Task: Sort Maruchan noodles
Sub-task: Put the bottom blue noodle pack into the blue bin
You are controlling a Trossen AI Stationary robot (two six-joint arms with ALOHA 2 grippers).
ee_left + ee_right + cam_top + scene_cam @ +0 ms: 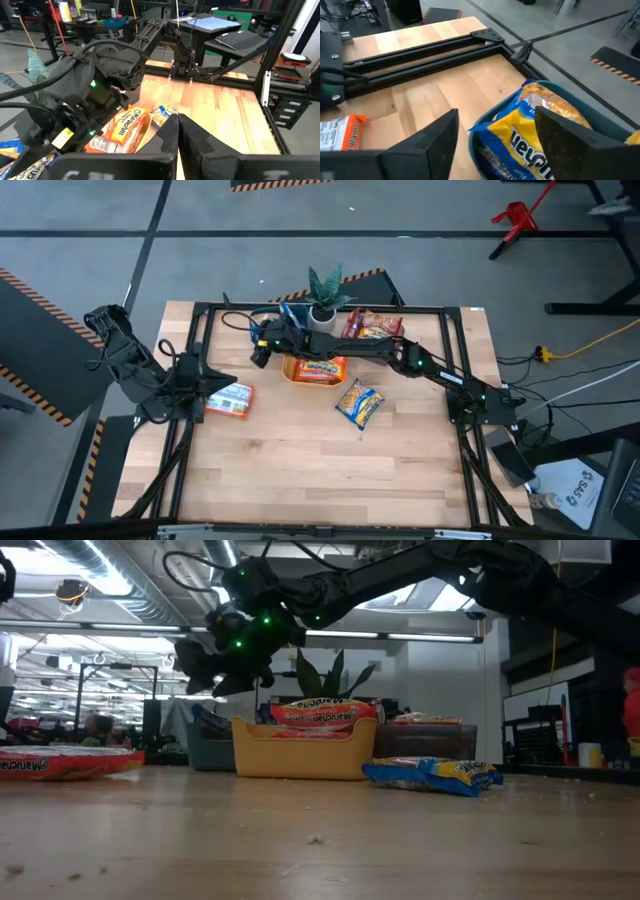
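Observation:
My right gripper [496, 114] reaches across to the table's far left part [258, 355] and is open. Its fingers stand above a yellow-and-blue noodle packet [520, 142] that lies in the teal bin [492, 116]; I see no touch. An orange bin [313, 370] at the table's middle holds orange packets [322, 714]. Another yellow-and-blue packet [358, 402] lies flat on the wood to its right. A red-and-white packet [230, 400] lies flat at the left, close to my left gripper [177, 131], which is shut and holds nothing.
A potted plant [325, 295] stands at the far edge. Beside it, a grey bin [375, 326] holds red packets. A black frame [200, 330] runs around the table. The near half of the wooden top [320, 470] is bare.

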